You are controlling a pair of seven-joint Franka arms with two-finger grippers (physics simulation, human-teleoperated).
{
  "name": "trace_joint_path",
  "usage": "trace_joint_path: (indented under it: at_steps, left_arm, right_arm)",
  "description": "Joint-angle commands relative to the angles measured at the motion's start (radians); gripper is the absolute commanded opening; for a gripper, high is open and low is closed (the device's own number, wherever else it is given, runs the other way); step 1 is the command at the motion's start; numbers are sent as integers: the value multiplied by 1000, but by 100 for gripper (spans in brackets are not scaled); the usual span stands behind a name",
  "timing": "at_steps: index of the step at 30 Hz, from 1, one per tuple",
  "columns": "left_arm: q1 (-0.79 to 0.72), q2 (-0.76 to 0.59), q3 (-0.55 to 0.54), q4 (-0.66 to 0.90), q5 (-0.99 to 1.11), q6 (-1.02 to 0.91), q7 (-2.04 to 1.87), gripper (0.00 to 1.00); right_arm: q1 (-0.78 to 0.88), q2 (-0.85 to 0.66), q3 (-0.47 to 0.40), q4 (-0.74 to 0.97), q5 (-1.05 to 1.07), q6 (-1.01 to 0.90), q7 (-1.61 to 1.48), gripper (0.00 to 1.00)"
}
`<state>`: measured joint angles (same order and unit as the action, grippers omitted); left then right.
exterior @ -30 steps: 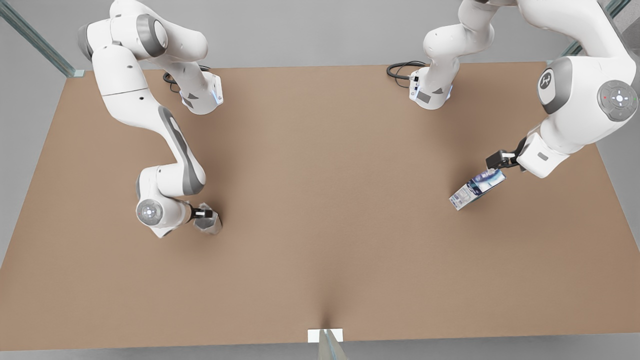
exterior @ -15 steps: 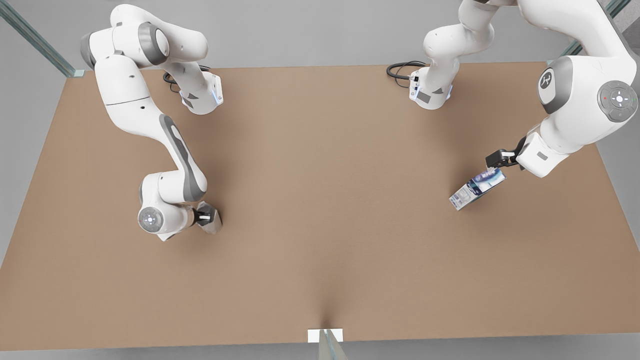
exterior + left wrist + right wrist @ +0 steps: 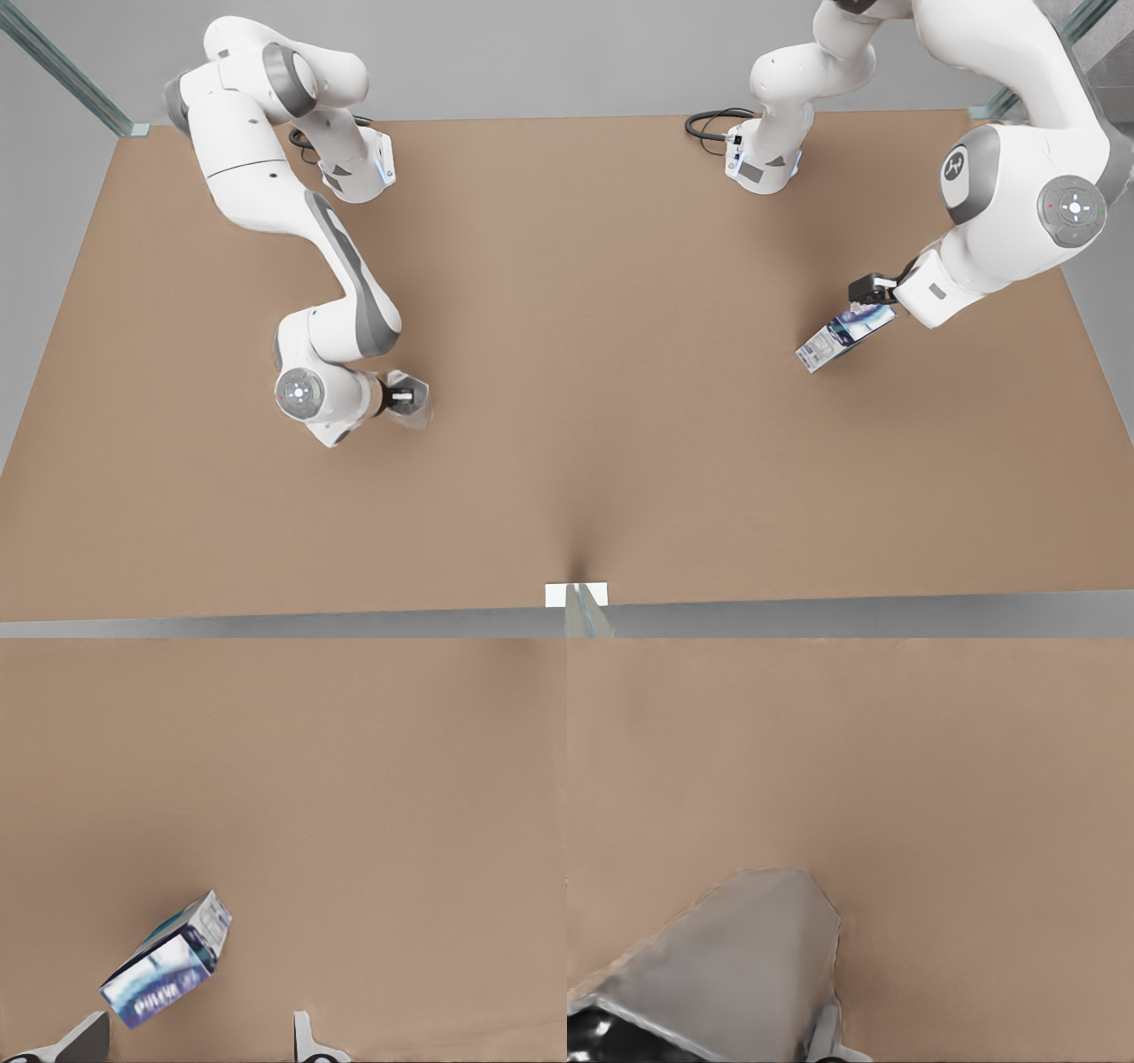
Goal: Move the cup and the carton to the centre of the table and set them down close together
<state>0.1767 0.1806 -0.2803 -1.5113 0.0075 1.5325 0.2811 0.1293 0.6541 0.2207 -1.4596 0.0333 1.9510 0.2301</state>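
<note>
Front view: nearest, at about eight o'clock on the table (image 3: 567,478), the right gripper (image 3: 406,398) is clamped on the cup (image 3: 415,409), well short of centre. Farther off, at three o'clock, the left gripper (image 3: 870,297) hangs over the carton (image 3: 840,335), fingers (image 3: 84,1041) spread and gripping nothing. The carton looks tilted; closing off-centre could tip or skew it.

White rounded arms — grey joints, black cables.
</note>
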Motion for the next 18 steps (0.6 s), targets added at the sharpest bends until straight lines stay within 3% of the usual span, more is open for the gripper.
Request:
trace_joint_path:
  at_steps: [1,5,8,10,11,16,17,18]
  left_arm:
    - [4,11,-2,-9,64,3,113,100]
    - [20,39,-3,-33,127,84,371,100]
    - [70,-12,-3,-217,127,319,444,100]
    - [70,-89,-3,-345,126,374,443,100]
    - [70,-96,-5,-365,126,385,443,100]
    - [70,-99,-17,-432,126,443,536,100]
    - [70,-96,-16,-432,127,445,599,100]
    - [76,-92,-16,-434,127,445,658,100]
  right_arm:
    - [26,22,0,41,-12,-3,5,21]
    - [263,182,-50,301,13,-11,8,21]
    - [446,274,-181,415,85,-9,51,21]
    - [558,328,-291,475,168,-9,97,21]
    - [573,366,-339,518,200,0,100,21]
    - [589,404,-362,570,203,82,172,21]
    - [595,406,-374,570,203,82,170,26]
    - [595,412,-374,570,203,77,170,37]
